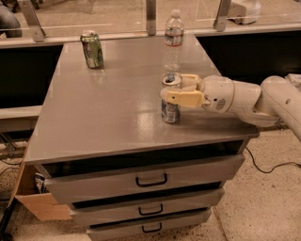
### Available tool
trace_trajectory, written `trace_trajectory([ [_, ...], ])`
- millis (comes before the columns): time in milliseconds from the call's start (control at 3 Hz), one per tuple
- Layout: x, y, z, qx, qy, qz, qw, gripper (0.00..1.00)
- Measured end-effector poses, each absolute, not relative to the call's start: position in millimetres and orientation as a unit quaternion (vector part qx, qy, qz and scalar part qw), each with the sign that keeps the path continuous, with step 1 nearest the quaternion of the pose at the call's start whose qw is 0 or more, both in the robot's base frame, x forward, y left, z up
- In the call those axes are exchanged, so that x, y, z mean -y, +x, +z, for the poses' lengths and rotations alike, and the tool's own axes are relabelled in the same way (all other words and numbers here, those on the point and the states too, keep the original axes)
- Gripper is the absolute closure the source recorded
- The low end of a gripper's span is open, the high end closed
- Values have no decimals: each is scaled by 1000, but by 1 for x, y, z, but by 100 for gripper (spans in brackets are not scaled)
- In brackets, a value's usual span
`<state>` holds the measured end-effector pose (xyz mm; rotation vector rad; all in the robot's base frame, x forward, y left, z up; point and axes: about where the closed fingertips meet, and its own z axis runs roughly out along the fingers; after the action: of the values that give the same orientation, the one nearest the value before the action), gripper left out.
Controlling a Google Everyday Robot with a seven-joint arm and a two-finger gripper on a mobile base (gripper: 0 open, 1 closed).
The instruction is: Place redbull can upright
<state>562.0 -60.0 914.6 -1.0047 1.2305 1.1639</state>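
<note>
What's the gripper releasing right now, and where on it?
The gripper is releasing the redbull can at its upper body, just below the rim.

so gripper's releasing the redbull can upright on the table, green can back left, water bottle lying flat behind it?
No: camera view shows the water bottle standing upright behind it. Rest holds: gripper around the upright redbull can on the table, green can back left.

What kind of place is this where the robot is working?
Probably an office or lab workroom: a grey metal cabinet with pull-handle drawers, a glass partition on metal posts behind it, and a speckled hard floor. The cream two-finger gripper is releasing the slim silver-and-blue redbull can upright on top.
</note>
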Motion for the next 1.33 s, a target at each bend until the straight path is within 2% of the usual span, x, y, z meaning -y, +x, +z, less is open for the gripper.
trace_trajectory([
  [333,64,560,909,-521,-423,494,553,11],
  [667,71,558,906,-525,-424,490,552,0],
  [1000,98,550,909,-533,-439,464,555,0],
  [1333,148,539,921,-553,-467,408,557,0],
])
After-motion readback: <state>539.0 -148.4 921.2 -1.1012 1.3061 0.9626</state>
